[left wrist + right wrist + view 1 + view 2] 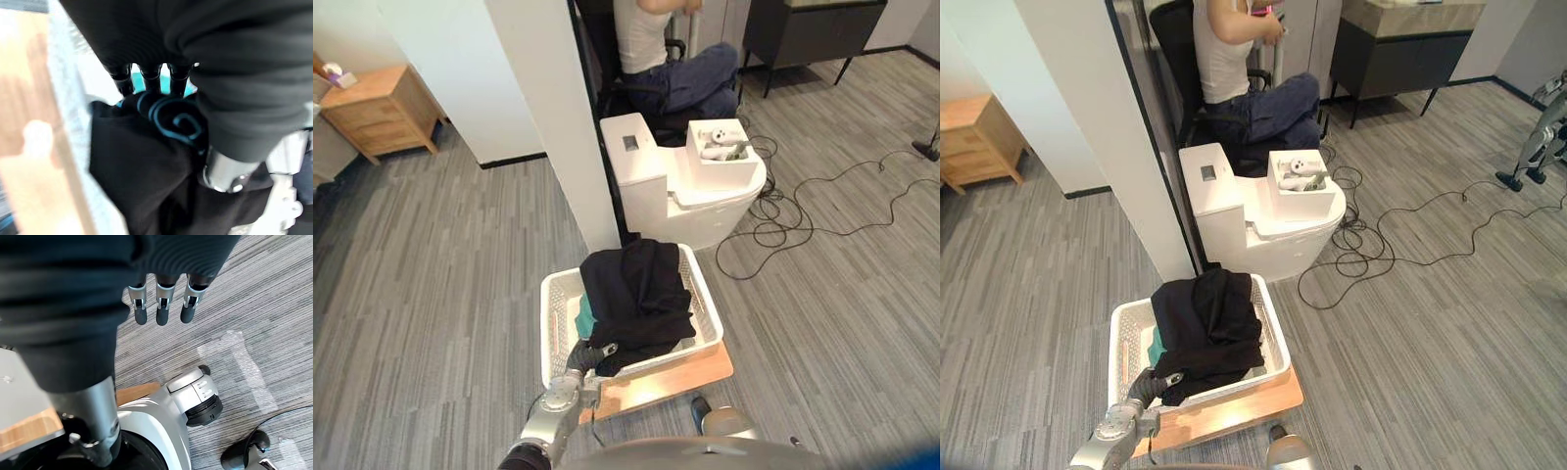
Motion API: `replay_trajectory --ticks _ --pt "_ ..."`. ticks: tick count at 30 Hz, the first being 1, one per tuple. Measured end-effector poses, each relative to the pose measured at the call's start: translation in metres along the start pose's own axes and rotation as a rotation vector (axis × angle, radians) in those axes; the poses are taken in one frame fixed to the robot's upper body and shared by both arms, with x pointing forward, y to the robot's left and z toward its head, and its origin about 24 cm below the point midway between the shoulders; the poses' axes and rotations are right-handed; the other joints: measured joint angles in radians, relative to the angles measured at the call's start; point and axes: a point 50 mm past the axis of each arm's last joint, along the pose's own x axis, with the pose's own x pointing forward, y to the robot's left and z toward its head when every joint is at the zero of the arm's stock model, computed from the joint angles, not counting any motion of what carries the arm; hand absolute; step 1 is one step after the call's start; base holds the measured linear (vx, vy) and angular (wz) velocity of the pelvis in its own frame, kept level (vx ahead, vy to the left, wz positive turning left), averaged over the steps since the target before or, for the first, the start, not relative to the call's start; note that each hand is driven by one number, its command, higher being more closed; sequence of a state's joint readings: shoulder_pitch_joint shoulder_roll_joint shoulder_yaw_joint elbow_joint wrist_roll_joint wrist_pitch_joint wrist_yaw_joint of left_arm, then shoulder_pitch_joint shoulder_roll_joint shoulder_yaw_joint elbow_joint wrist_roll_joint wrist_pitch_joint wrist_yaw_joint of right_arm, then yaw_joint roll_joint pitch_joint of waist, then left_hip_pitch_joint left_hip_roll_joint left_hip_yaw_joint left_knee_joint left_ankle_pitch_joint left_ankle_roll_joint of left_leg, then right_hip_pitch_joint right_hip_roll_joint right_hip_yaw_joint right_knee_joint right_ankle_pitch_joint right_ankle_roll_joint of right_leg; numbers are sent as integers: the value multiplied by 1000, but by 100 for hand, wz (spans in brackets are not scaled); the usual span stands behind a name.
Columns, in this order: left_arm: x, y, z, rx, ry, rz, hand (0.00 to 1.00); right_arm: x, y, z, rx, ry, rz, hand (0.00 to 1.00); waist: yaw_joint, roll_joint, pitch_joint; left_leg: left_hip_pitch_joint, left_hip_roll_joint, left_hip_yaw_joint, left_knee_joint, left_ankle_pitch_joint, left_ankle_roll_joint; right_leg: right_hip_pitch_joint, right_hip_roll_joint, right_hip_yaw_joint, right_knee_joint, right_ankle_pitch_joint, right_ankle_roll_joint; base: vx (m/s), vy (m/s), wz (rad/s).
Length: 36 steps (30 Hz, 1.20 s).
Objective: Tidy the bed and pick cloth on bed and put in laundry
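1. The black cloth (641, 294) lay heaped in the white laundry basket (555, 313). Its long axis ran from 12 o'clock to 6 o'clock, and its far end covered the far rim.
2. A teal cloth (586, 315) showed beneath it at its 9 o'clock side.
3. The left robot hand (581, 356) was at the basket's 7 o'clock corner, with its fingertips against the black cloth's near edge. Whether it gripped could not be told.
4. The right robot hand (165, 296) hung over the floor (244, 308), fingers loosely straight and holding nothing.
5. The basket stood on a wooden board (685, 377).
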<state>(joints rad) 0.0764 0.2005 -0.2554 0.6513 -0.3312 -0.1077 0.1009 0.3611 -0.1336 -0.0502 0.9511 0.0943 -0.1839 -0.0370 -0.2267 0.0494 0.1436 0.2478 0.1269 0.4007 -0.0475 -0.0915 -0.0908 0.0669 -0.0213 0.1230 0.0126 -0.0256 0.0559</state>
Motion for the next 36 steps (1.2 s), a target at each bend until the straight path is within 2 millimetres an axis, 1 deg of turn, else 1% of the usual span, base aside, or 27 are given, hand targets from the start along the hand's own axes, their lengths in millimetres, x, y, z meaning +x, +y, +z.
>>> replay_trajectory --ticks 3,5,7,10,12,14,16,18,20,22,24,25,26,27,28,29,30,31,32,33,34,35,36 --pt "0 9 8 -29 -41 60 0 -1 -2 -2 17 5 1 0 4 -5 -2 13 0 0 0 0 0 13 -1 0 2 -1 2 -97 -46 3" --pt "0 14 15 -45 -75 79 0 -3 -2 -6 19 10 2 0 13 -3 -3 12 -2 -1 0 0 0 13 -3 0 4 1 4 -94 -45 2" --pt "0 21 28 -68 -124 102 0 -6 -3 -13 22 27 3 0 25 -2 -4 10 -3 -6 -4 0 -3 13 -5 -4 3 2 7 -50 -30 6" --pt "-1 35 42 -88 -179 126 0 -7 -3 -14 25 29 2 0 24 -2 -11 -3 -6 -25 -7 4 -4 11 -10 -21 -2 3 8 -20 -27 15" --pt "-2 39 46 -88 -188 116 0 -7 -4 -15 28 32 -1 0 29 0 -21 -5 -7 -29 -17 9 -3 12 -12 -28 -12 5 11 33 -15 12" --pt "-2 44 45 -114 -167 107 0 -7 -6 -14 35 31 -7 0 35 2 -29 -5 -8 -31 -24 17 5 12 -12 -30 -15 6 11 52 -1 3" --pt "-2 46 42 -129 -140 95 0 -7 -6 -15 40 32 -9 0 52 4 -32 -4 -10 -32 -24 18 6 12 -13 -33 -17 6 10 62 8 1" --pt "-4 51 38 -161 -121 111 0 -7 -4 -14 45 30 -5 0 58 2 -34 -6 -12 -40 -27 18 6 14 -16 -43 -21 6 10 57 2 11" --pt "-7 57 34 -190 -105 137 0 -7 -2 -14 51 31 -1 0 64 -7 -37 -9 -12 -49 -32 18 6 16 -17 -53 -28 6 10 43 -6 13" --pt "-12 67 27 -232 -85 172 0 -7 -1 -15 65 32 -1 0 82 -17 -44 -10 -11 -52 -34 18 6 18 -16 -57 -33 5 9 36 -10 6" --pt "-19 77 17 -259 -64 215 0 -7 0 -14 67 30 4 0 89 -21 -46 -11 -11 -55 -35 18 6 19 -17 -64 -33 2 4 28 -20 5" --pt "-24 84 5 -276 -24 251 0 -7 0 -14 69 31 8 0 99 -24 -48 -10 -11 -56 -35 18 6 20 -17 -70 -32 1 3 13 -18 4" --pt "-26 87 0 -294 1 267 0 -7 0 -15 72 34 9 0 106 -24 -48 -10 -11 -56 -35 18 6 21 -18 -72 -32 0 2 -6 -27 6" --pt "-31 94 -14 -351 58 298 0 -7 -1 -16 79 36 10 0 114 -24 -48 -10 -11 -59 -35 18 6 22 -18 -77 -32 -1 2 -16 -32 10" --pt "-38 100 -33 -411 126 330 0 -7 -1 -16 90 33 6 0 118 -24 -48 -8 -11 -64 -34 18 6 27 -19 -82 -32 -4 0 -21 -39 11" --pt "-43 102 -45 -434 167 346 0 -7 -1 -16 93 33 5 0 122 -24 -48 -6 -10 -66 -34 18 6 30 -19 -84 -32 -6 -1 -26 -38 10" --pt "-54 103 -66 -474 241 371 0 -7 -1 -16 99 32 5 0 131 -25 -50 -5 -10 -67 -34 18 6 32 -19 -87 -30 -11 0 -32 -41 10" --pt "-65 102 -86 -510 307 390 0 -7 -1 -16 109 32 4 0 138 -29 -53 -6 -10 -72 -34 18 6 33 -20 -95 -28 -15 2 -34 -42 14" --pt "-72 100 -96 -522 341 398 0 -7 -1 -16 112 32 5 0 139 -31 -56 -7 -9 -78 -34 18 6 35 -21 -101 -28 -16 3 -28 -45 21" --pt "-86 97 -116 -549 411 418 0 -7 -1 -16 123 32 5 0 145 -30 -66 -7 -8 -84 -35 18 6 39 -22 -110 -28 -20 1 -19 -42 16" --pt "-97 91 -131 -561 468 421 0 -8 0 -17 136 35 2 0 162 -28 -80 -5 -8 -84 -37 18 6 41 -22 -112 -28 -23 2 -10 -45 12" --pt "-103 89 -139 -568 495 423 0 -8 0 -18 136 37 1 0 166 -35 -86 -4 -7 -84 -38 18 6 42 -22 -114 -28 -24 3 -2 -33 8" --pt "-114 83 -151 -555 549 416 0 -8 0 -19 136 43 2 0 179 -32 -102 -3 -7 -87 -39 18 6 46 -22 -120 -28 -27 2 -10 -35 11"
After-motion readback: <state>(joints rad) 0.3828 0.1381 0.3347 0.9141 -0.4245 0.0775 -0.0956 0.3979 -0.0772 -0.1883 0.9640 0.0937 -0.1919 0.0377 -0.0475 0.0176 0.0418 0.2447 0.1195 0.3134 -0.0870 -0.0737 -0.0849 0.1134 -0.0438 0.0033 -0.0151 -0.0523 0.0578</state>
